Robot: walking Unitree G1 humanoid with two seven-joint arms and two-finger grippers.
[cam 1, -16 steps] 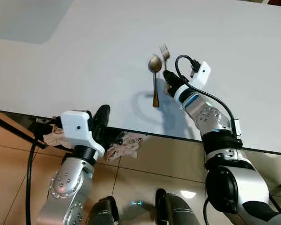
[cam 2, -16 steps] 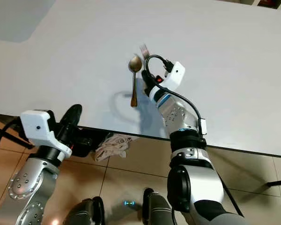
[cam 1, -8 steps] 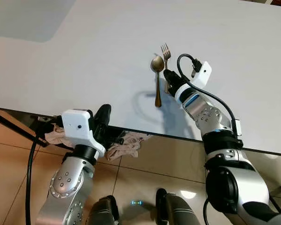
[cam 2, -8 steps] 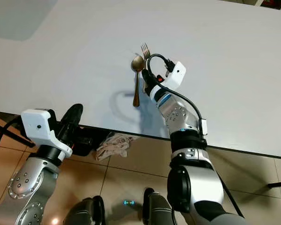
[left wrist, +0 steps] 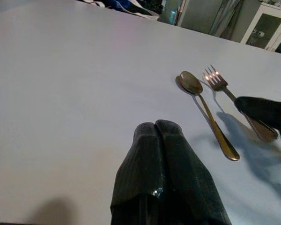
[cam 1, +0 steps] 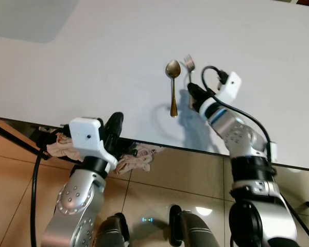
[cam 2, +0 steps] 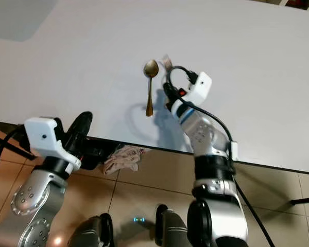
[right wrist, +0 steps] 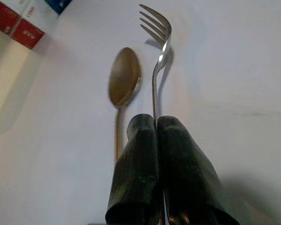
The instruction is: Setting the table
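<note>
- Near the table's front edge, toward its middle, the fork (cam 1: 188,65) sits just right of the spoon (cam 1: 172,87), tines pointing at the far edge; half a second ago the two lay almost touching, and now a clear strip of table shows between them.
- The fork's handle runs back between the pinched fingers of the right gripper (cam 1: 194,94), which is clamped on it; in the right wrist view the fork (right wrist: 157,47) rises straight out from between the two black fingers, with the spoon (right wrist: 123,86) beside it.
- The right arm has swung a little to the right since the earlier pictures, carrying the fork with it, while the spoon lies flat and alone where it was, handle toward the front edge.
- I judge this a spacing move: the fork is being set parallel to the spoon, and what remains is to lower it flat and let go.
- The left gripper (left wrist: 165,174) hovers at the front edge, left of the spoon, its fingers pressed together on nothing.
- A crumpled cloth (cam 1: 135,160) lies on the floor below the table (cam 1: 92,62), under the front edge.
</note>
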